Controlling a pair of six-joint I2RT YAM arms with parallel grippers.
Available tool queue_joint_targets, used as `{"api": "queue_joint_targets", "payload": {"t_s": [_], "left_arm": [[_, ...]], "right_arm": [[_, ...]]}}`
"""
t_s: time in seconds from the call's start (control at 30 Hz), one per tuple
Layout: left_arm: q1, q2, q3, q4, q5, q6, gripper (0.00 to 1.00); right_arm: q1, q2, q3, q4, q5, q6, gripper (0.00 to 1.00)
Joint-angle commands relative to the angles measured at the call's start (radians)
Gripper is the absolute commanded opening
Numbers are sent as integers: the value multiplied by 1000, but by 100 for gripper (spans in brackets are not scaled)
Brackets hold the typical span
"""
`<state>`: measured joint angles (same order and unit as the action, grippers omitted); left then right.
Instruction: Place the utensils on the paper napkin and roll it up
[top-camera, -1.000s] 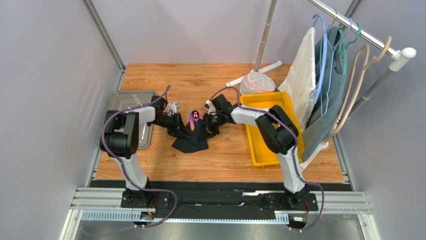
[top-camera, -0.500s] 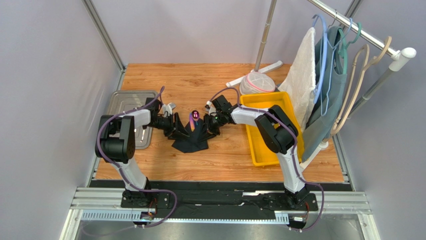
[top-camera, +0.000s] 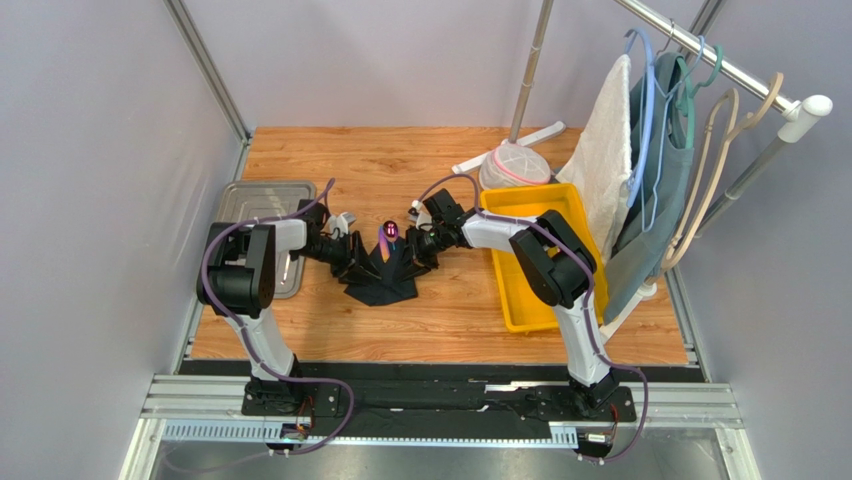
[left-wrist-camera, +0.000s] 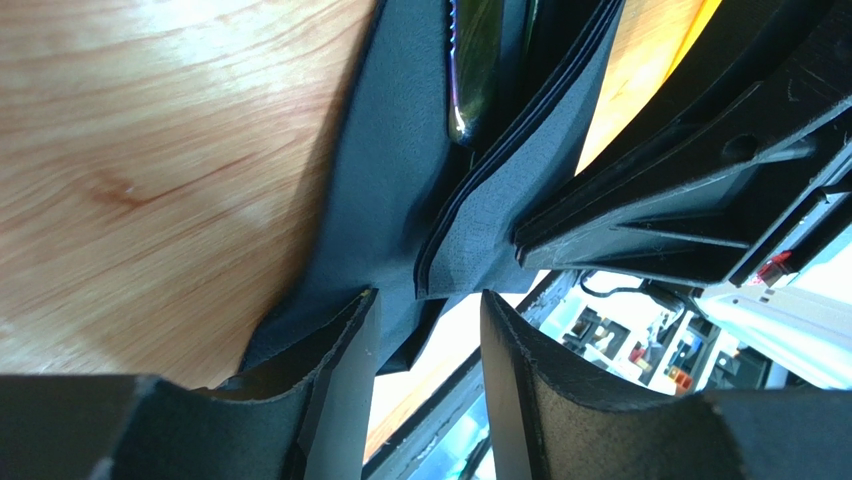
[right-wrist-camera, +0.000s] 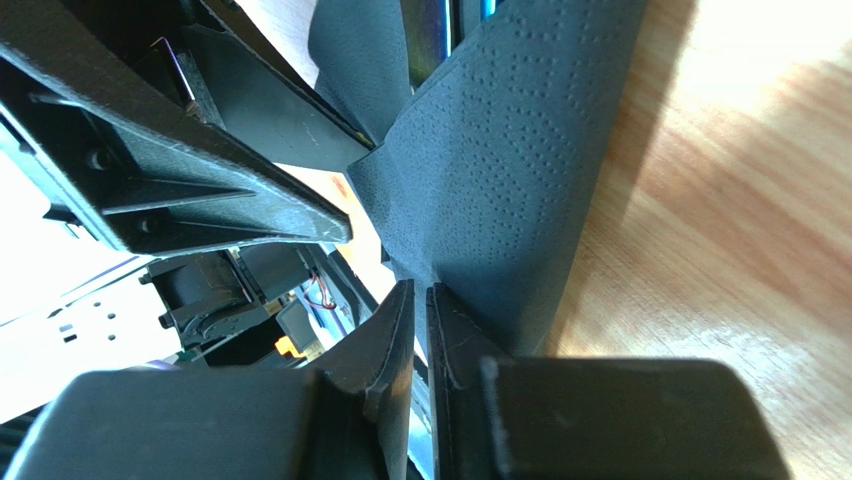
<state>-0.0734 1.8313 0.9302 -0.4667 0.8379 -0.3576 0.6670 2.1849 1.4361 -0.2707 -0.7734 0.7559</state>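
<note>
1. A wooden table (top-camera: 400, 160) carries everything.
2. A metal tray (top-camera: 250, 200) lies at its left edge.
3. A yellow bin (top-camera: 515, 295) stands at the right.
4. Behind it sits a round whitish thing (top-camera: 513, 165), perhaps a cover.
5. A white towel (top-camera: 605, 160) and hangers (top-camera: 650, 110) hang on a rail (top-camera: 700, 48), far right.

Just ahead of the left gripper (left-wrist-camera: 425, 310), the utensils (left-wrist-camera: 468, 75) show only as a shiny sliver between folds of the paper napkin (left-wrist-camera: 395, 170). The picture's top edge cuts the sliver off, and the handles are hidden inside the folds. Beyond the right gripper (right-wrist-camera: 420, 300), a glossy strip is cropped the same way. From overhead, both grippers' tips are lost against the black paper. The purple head between them is too small to identify, perhaps a spoon.
</note>
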Motion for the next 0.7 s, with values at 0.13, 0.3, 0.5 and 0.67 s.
{"api": "queue_joint_targets", "payload": {"t_s": [0.13, 0.3, 0.5, 0.67], "left_arm": [[-25, 14, 38, 57, 18, -32, 38], [-29, 16, 45, 59, 27, -37, 26], [-29, -23, 47, -32, 3, 23, 4], [-28, -29, 50, -119, -54, 92, 0]], "right_arm": [[3, -16, -6, 42, -30, 13, 13], [5, -19, -8, 47, -30, 14, 12], [0, -43, -5, 47, -43, 13, 14], [-7, -76, 7, 36, -30, -6, 15]]}}
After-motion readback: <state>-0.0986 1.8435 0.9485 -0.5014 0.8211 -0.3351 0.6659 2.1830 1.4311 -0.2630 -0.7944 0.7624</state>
